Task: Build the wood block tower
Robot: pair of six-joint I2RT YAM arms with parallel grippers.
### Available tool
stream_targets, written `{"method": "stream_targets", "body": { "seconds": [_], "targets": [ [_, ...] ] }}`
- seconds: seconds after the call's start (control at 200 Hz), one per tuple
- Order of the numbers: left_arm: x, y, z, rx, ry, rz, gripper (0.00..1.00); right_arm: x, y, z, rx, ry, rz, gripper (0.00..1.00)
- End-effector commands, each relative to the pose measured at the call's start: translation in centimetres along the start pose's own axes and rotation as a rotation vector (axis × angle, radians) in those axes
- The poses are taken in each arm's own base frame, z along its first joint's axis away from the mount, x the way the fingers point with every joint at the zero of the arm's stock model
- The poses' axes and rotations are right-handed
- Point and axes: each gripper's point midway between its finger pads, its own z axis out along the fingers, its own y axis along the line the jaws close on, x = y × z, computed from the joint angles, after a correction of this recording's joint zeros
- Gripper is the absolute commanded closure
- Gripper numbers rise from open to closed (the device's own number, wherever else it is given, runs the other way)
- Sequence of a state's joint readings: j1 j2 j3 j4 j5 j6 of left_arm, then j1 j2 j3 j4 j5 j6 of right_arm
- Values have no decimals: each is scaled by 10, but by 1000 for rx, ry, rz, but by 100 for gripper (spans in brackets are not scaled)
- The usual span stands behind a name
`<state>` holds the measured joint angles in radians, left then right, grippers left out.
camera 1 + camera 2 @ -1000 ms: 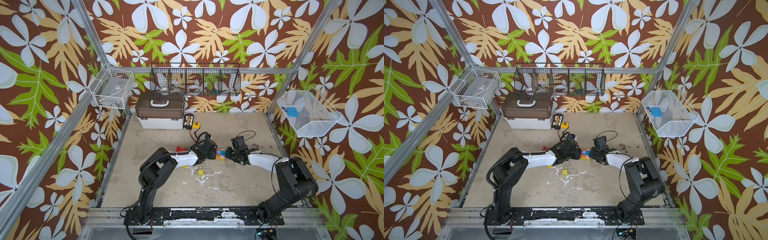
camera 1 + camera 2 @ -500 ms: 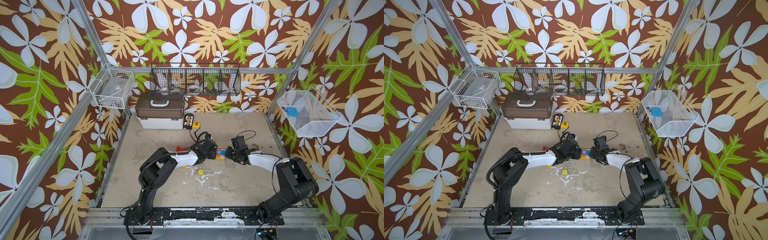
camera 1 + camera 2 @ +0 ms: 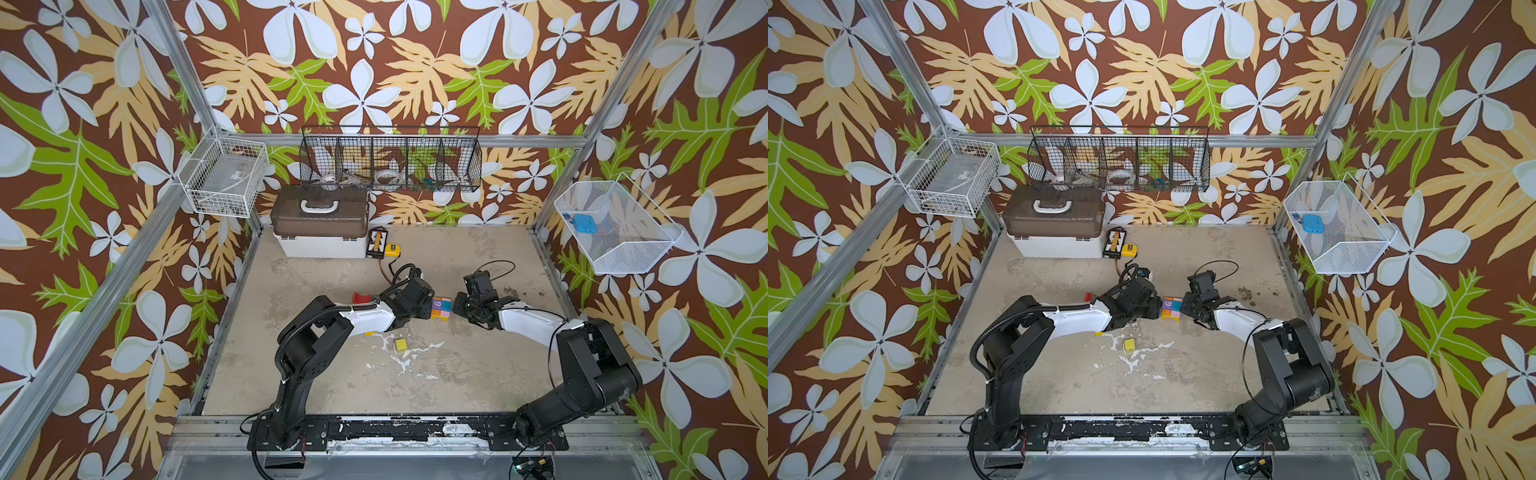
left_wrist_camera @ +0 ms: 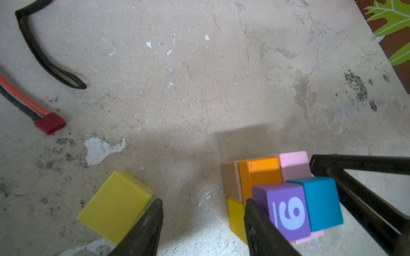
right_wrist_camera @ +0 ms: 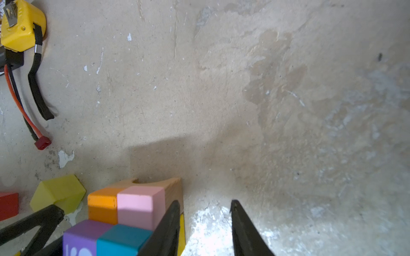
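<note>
The tower point(image 3: 440, 308) point(image 3: 1172, 308) is a low stack mid-floor. It has a yellow base point(image 4: 236, 212), tan point(image 4: 230, 181), orange point(image 4: 261, 172) and pink point(image 5: 139, 204) blocks, then the purple "9" cube point(image 4: 286, 210) and a teal cube point(image 4: 321, 201) on top. My left gripper point(image 4: 204, 206) point(image 3: 428, 309) is open and holds nothing; one finger lies against the purple cube's side. My right gripper point(image 5: 204, 204) point(image 3: 456, 307) is open and empty too, one finger against the pink and teal side. Loose wood blocks lie around: a yellow block point(image 4: 115, 206), a yellow cube point(image 3: 401, 345), a red piece point(image 3: 360, 297).
A brown-lidded white toolbox point(image 3: 320, 232), a black device point(image 3: 376, 243) and a yellow tape measure point(image 3: 391, 249) stand at the back. An orange-black cable with a red plug point(image 4: 50, 123) and a black strap point(image 4: 44, 62) lie behind the stack. Wire baskets point(image 3: 390, 160) hang on the walls.
</note>
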<state>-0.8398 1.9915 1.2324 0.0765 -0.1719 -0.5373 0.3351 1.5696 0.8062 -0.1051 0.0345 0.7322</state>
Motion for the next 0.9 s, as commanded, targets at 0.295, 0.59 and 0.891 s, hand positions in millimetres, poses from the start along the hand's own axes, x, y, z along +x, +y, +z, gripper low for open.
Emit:
{"method": "stream_targets", "body": {
  "seconds": [0.295, 0.59, 0.891],
  "targets": [
    [-7, -3, -8, 14, -16, -13, 39, -7, 13, -4, -51, -14, -31, 60],
    [-4, -5, -7, 29, -6, -16, 39, -4, 19, 0, -54, 2, -52, 60],
    [-4, -5, -7, 24, -5, -12, 39, -8, 12, -4, -19, -20, -42, 60]
  ]
}}
